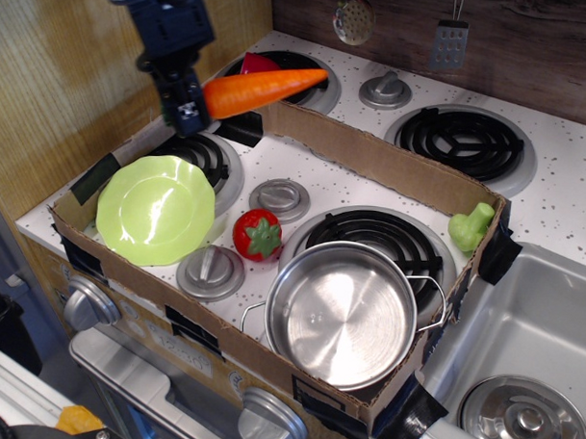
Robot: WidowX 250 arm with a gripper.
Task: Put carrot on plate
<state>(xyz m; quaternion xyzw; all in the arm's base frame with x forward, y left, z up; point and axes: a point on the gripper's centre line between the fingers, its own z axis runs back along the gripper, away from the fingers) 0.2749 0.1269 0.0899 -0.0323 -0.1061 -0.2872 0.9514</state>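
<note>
My gripper (193,112) is shut on the thick end of the orange carrot (266,89) and holds it in the air above the back left burner, its tip pointing right. The stem end is hidden in the gripper. The lime-green plate (156,209) lies flat on the stove at the left, in front of and below the gripper. The carrot is well above the plate and a little behind it.
A cardboard wall (372,160) rings the stove area. Inside are a red toy tomato (258,235), a steel pot (341,313), grey knobs (277,197) and a green toy piece (470,226). A sink (519,362) is at right.
</note>
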